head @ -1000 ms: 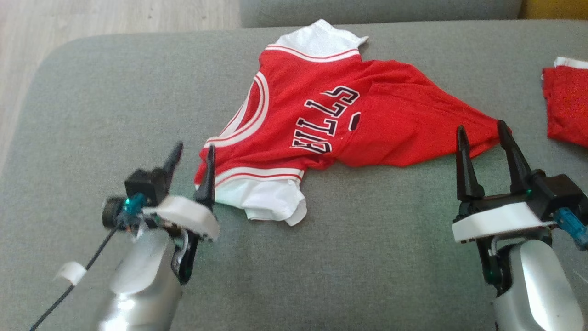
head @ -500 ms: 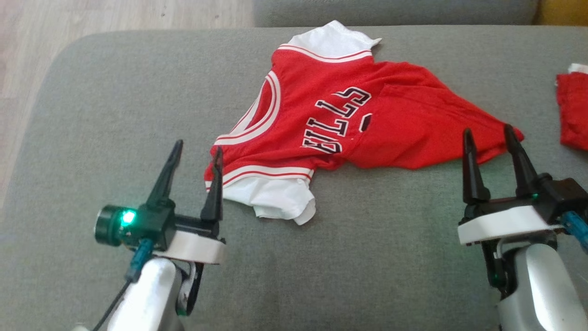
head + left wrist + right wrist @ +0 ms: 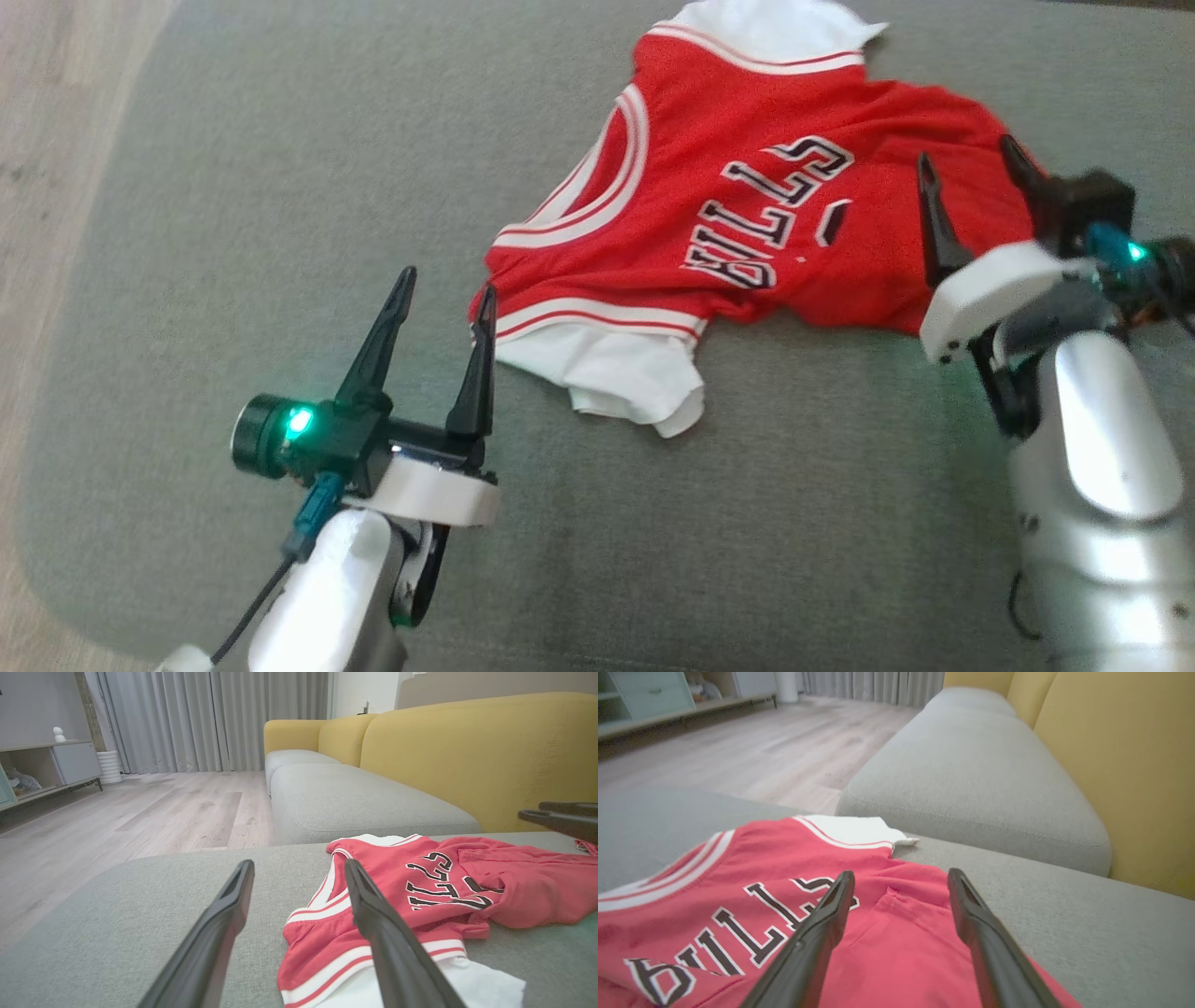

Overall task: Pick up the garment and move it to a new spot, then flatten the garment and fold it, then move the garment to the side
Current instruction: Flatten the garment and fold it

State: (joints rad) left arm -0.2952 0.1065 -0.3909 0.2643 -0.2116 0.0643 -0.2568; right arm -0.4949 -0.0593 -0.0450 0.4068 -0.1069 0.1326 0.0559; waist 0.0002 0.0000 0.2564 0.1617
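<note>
The garment is a red jersey with white sleeves and black lettering, lying crumpled on the grey cushion. My left gripper stands open just left of the near white sleeve, its right finger close to the red shoulder edge. In the left wrist view the garment lies right of the open left gripper. My right gripper hangs open over the jersey's folded lower body. The right wrist view has the right gripper above the red cloth of the garment, beside the lettering.
Wooden floor lies past the cushion's left edge. A second grey seat cushion and a yellow backrest stand beyond the jersey. A low cabinet and curtains are across the room.
The camera has swung, shifting the whole picture. My right gripper has moved from the jersey's hem edge to over its red body. My left gripper has levelled out and opened wider beside the sleeve.
</note>
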